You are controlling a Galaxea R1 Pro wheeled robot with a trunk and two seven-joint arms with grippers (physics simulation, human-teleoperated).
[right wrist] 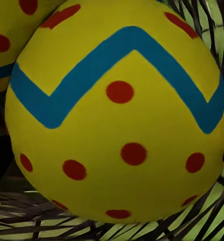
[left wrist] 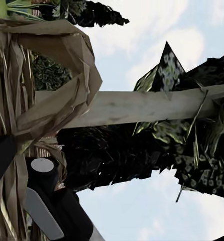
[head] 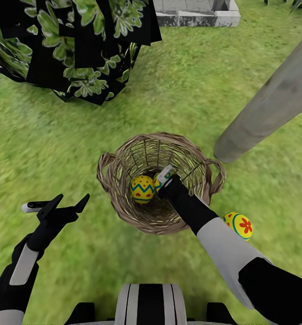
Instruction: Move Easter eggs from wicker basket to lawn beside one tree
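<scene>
The brown wicker basket [head: 123, 212] stands on the lawn [head: 191, 81], just in front of me. Inside it lies a yellow Easter egg [head: 142, 188] with a blue zigzag, and a second egg [head: 158, 182] is half hidden by my right gripper [head: 165, 177], which reaches down into the basket. In the right wrist view a dotted egg [right wrist: 122, 120] sits very close, with another egg [right wrist: 11, 35] beside it; the fingers are not clear. A third egg [head: 239, 225] with a red flower rests on the grass near the pale tree trunk [head: 268, 104]. My left gripper [head: 68, 202] hovers open left of the basket.
A black-and-green leafy bush [head: 74, 40] fills the far left. Grey stone paving [head: 196, 13] lies beyond the grass at the back. The left wrist view looks past the basket's wicker handle [left wrist: 46, 75] to the tree trunk [left wrist: 142, 106], its dark canopy and the sky.
</scene>
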